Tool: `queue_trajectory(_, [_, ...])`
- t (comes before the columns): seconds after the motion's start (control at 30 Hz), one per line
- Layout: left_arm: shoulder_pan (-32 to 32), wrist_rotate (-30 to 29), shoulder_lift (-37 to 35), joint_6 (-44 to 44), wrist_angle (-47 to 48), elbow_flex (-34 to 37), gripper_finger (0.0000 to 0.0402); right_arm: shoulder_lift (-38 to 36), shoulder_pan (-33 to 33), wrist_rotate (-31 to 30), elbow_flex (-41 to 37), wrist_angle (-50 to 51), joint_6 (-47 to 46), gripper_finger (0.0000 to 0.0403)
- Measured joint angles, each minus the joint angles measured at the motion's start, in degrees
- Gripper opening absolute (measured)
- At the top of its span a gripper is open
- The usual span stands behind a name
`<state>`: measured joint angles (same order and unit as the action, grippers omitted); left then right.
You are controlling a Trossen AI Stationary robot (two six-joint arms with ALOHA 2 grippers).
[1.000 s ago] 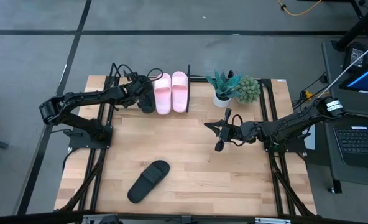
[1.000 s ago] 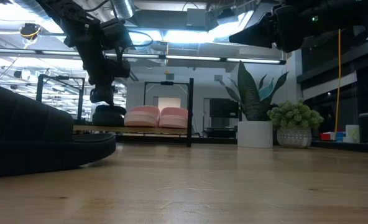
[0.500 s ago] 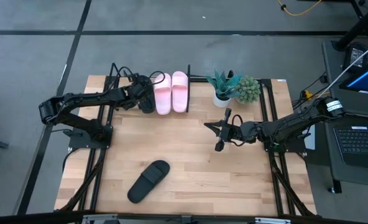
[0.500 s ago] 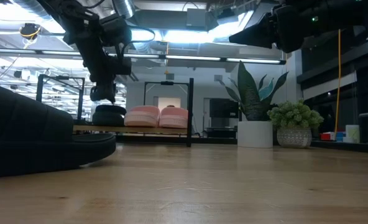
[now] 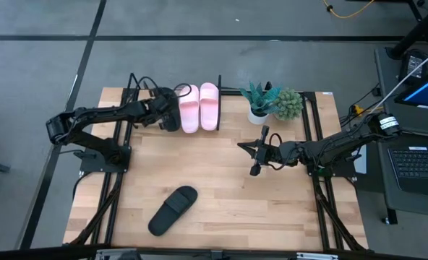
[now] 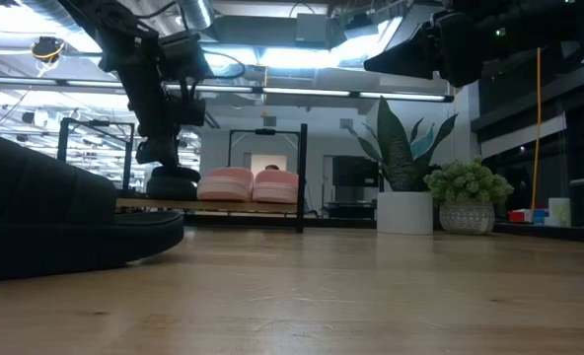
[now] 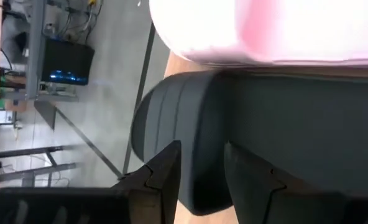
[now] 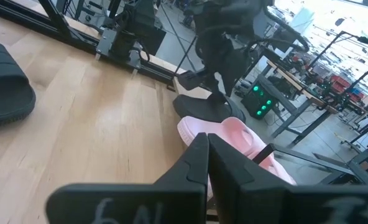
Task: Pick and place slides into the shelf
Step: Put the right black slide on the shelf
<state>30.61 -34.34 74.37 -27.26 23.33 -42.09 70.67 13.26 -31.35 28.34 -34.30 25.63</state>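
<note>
**A:** Where do your slides stand at this entry?

**B:** You have two pink slides [image 5: 199,107] side by side on the shelf [image 5: 219,108], at the table's [image 5: 228,188] far edge. A black slide [image 5: 170,117] sits on the shelf just to their left, touching the nearer pink one in the left wrist view. The second black slide [image 5: 173,209] lies alone on the near part of the table, well apart from the shelf.

**A:** And your left gripper?

**B:** Your left gripper [image 5: 169,110] is over that black slide on the shelf. In the left wrist view its fingers [image 7: 165,180] are spread, straddling the slide's edge without pinching it.

**A:** Your right gripper?

**B:** Your right gripper [image 5: 256,155] hangs above the table's middle right, fingers pressed together, holding nothing.

**A:** What stands around?

**B:** A spiky green plant in a white pot [image 5: 259,101] and a round bushy plant [image 5: 288,103] sit just right of the shelf's end frame, between the shelf and your right arm. Black side rails [image 5: 120,180] run along both table edges. A laptop [image 5: 416,159] sits off the table to the right.
</note>
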Motion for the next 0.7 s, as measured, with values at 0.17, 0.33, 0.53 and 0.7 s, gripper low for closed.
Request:
queue_trajectory(0.17, [1.9, -0.1, 0.3, -0.1, 0.0, 0.0, 0.0114, 0.0, 0.0, 0.0, 0.0, 0.0, 0.0, 0.0012])
queue_trajectory(0.33, [2.8, 1.7, 1.2, -0.3, -0.1, 0.0, 0.0114, 0.0, 0.0, 0.0, 0.0, 0.0, 0.0, 0.0012])
queue_trajectory(0.53, [2.8, 0.7, 3.5, -0.3, -1.1, 0.0, 0.0086, 0.0, 0.0, 0.0, 0.0, 0.0, 0.1, 0.0012])
queue_trajectory(0.7, [2.7, -2.0, 4.7, -0.2, -3.9, -0.1, 0.0023, 0.0, 0.0, 0.0, 0.0, 0.0, 0.1, 0.0012])
